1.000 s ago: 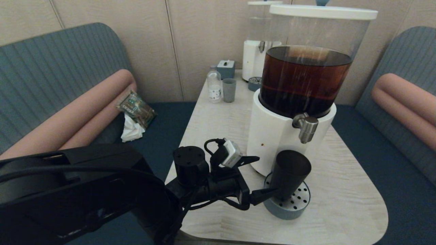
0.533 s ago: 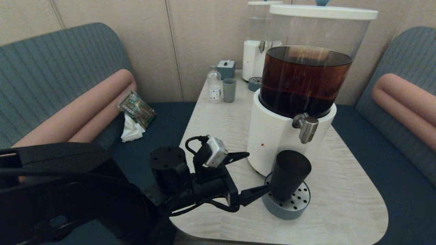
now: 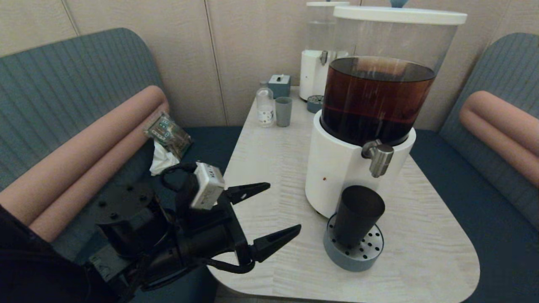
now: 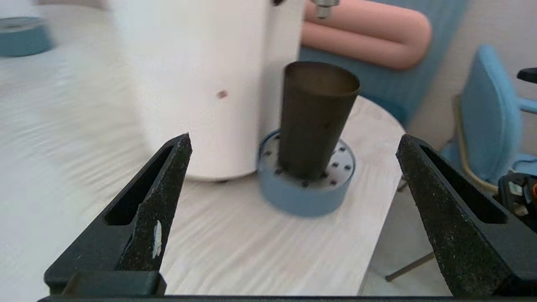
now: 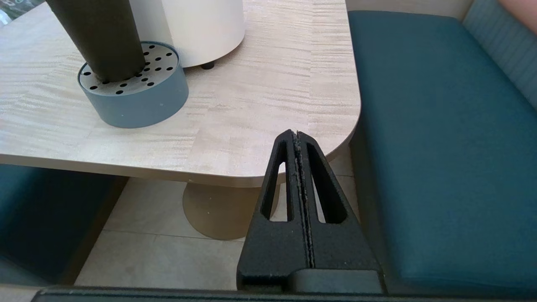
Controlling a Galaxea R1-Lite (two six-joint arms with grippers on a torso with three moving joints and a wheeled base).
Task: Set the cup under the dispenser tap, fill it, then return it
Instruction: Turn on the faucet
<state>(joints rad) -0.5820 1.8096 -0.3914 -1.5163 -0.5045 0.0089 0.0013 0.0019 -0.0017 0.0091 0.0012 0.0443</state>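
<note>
The dark tumbler cup stands upright on the blue-grey perforated drip tray. It sits below the brushed-steel dispenser tap of the big white-based dispenser with brown liquid. My left gripper is open, well to the left of the cup and apart from it, with nothing between its fingers. My right gripper is shut and empty, parked low beside the table's near right corner; it is out of the head view.
A small grey-green cup, a clear bottle and a little blue box stand at the far side of the table. A second dispenser is behind. Benches flank the table; a packet lies on the left one.
My left gripper has let go of the cup and drawn back to the left with its fingers spread wide. The cup stays standing on the drip tray.
</note>
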